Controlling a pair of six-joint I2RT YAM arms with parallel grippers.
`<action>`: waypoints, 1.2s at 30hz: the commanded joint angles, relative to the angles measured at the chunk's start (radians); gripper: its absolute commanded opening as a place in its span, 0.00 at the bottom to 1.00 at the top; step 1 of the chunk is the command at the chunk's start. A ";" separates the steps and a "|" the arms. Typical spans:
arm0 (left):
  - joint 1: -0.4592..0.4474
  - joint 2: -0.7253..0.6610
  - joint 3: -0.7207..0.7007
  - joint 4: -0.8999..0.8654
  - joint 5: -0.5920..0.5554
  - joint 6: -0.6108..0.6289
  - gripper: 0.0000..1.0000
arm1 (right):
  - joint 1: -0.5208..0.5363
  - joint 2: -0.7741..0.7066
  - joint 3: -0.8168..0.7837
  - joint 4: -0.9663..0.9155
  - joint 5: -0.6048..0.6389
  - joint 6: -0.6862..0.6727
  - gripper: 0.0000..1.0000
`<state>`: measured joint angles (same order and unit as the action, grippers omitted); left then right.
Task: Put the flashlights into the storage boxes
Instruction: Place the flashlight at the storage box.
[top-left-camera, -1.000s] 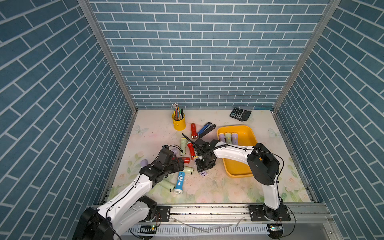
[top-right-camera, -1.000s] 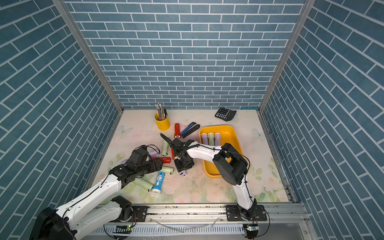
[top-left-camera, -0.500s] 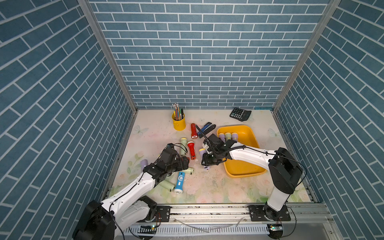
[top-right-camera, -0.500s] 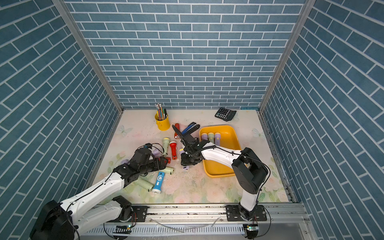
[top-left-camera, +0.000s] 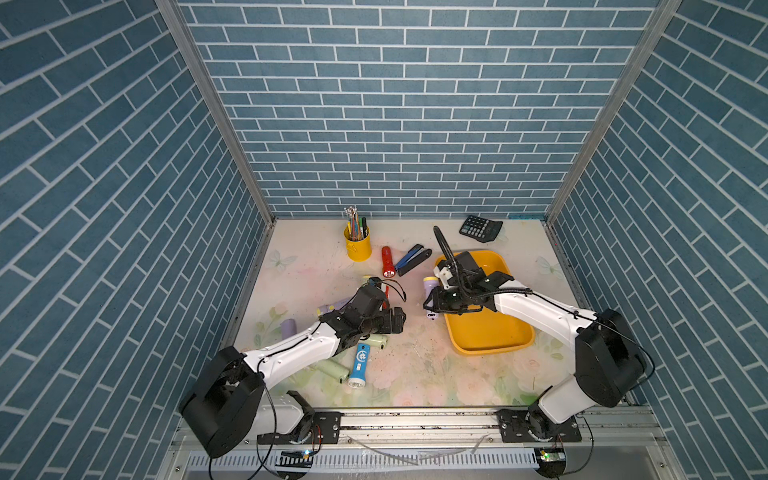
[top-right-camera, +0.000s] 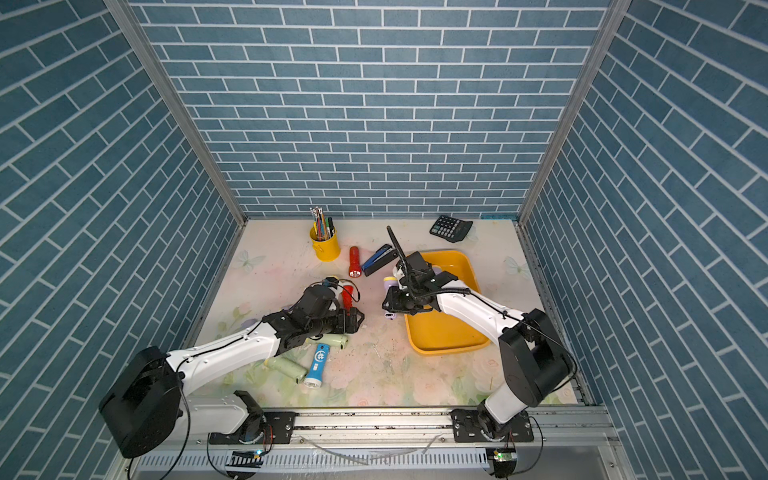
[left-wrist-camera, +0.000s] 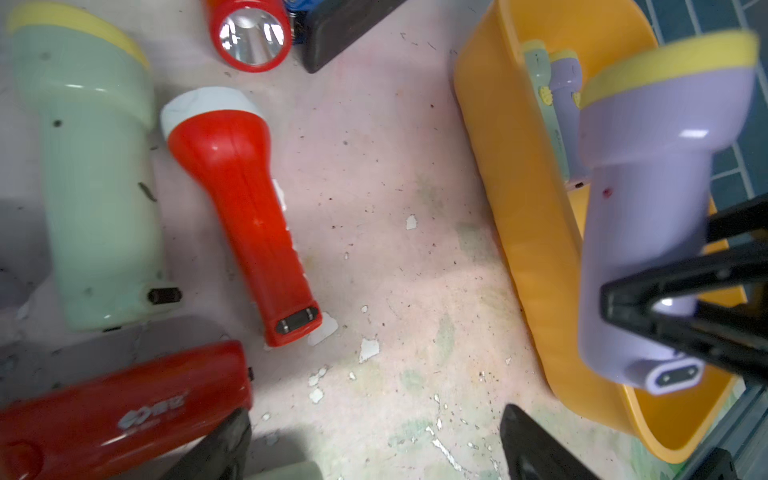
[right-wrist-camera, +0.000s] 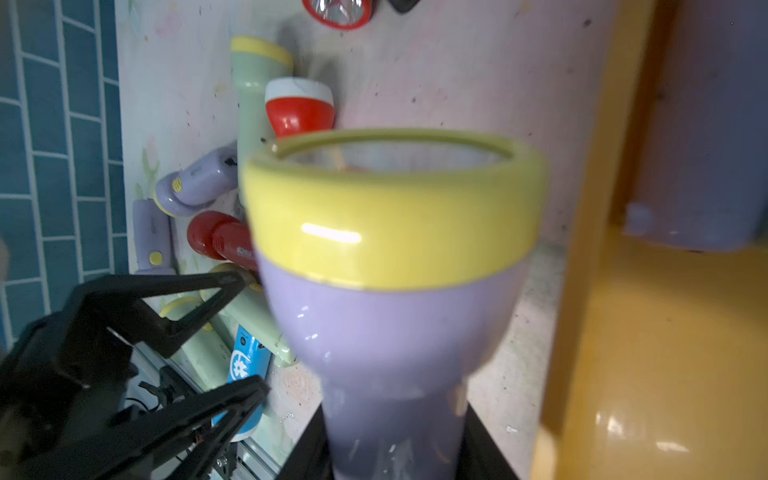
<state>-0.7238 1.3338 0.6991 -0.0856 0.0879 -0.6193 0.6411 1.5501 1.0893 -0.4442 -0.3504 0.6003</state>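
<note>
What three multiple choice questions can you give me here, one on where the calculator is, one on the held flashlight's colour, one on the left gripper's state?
1. The calculator lies: A. at the back, beyond the yellow tray; B. inside the tray; C. near the front edge.
2. The flashlight in the right gripper is: A. red; B. blue; C. lilac.
3. The left gripper is: A. shut and empty; B. open and empty; C. shut on a flashlight.
Answers: A, both top views show it in the far corner past the tray; C, the right wrist view shows its lilac body with a yellow ring; B, its jaws stand apart with nothing between them.
</note>
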 joint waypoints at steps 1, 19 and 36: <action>-0.031 0.051 0.064 0.039 -0.004 0.027 0.94 | -0.058 -0.047 -0.025 -0.058 -0.045 -0.075 0.37; -0.109 0.331 0.325 0.045 0.056 0.053 0.94 | -0.509 0.107 0.138 -0.340 -0.071 -0.378 0.37; -0.108 0.366 0.385 -0.007 0.042 0.076 0.94 | -0.586 0.389 0.332 -0.342 -0.154 -0.425 0.39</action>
<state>-0.8299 1.6787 1.0618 -0.0650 0.1356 -0.5598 0.0650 1.9114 1.3647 -0.7589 -0.4519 0.2264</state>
